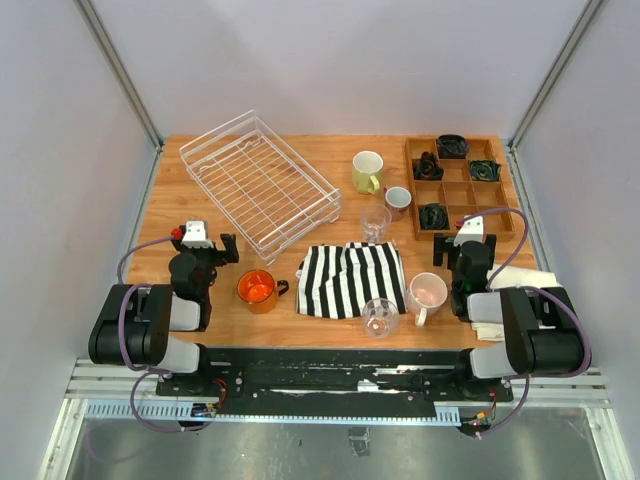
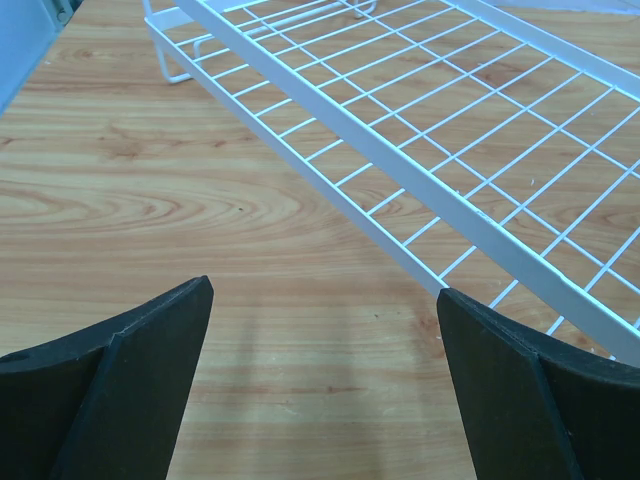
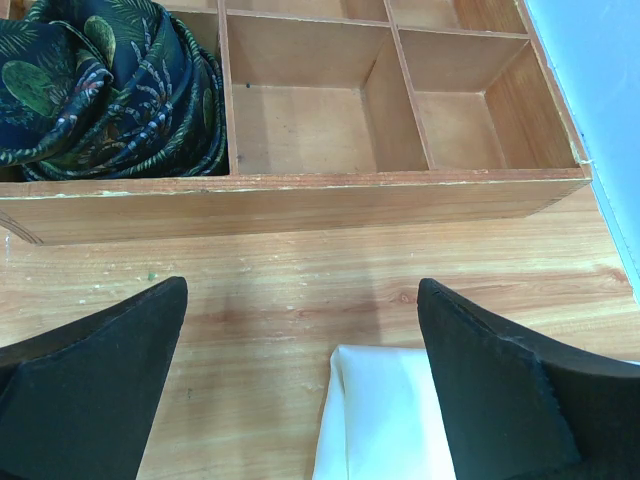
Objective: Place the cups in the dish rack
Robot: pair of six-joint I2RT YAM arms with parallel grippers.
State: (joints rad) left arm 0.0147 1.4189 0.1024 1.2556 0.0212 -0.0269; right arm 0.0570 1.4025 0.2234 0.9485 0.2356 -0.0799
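Observation:
The white wire dish rack [image 1: 260, 185] lies empty at the back left; its near rim shows in the left wrist view [image 2: 480, 130]. The orange mug [image 1: 257, 290] stands front left. The yellow-green mug [image 1: 367, 171], small dusty-pink mug [image 1: 398, 201] and one glass tumbler [image 1: 375, 223] stand at centre back. The second tumbler [image 1: 380, 317] and pale pink mug [image 1: 427, 294] stand at the front. My left gripper [image 1: 208, 244] [image 2: 325, 288] is open and empty over bare wood beside the rack. My right gripper [image 1: 462, 243] [image 3: 302, 284] is open and empty.
A black-and-white striped cloth [image 1: 350, 278] lies between the mugs at the front. A wooden compartment tray [image 1: 458, 185] [image 3: 300, 200] with dark fabric rolls [image 3: 110, 90] stands at the back right. A white folded cloth [image 1: 520, 285] [image 3: 385, 410] lies under the right gripper.

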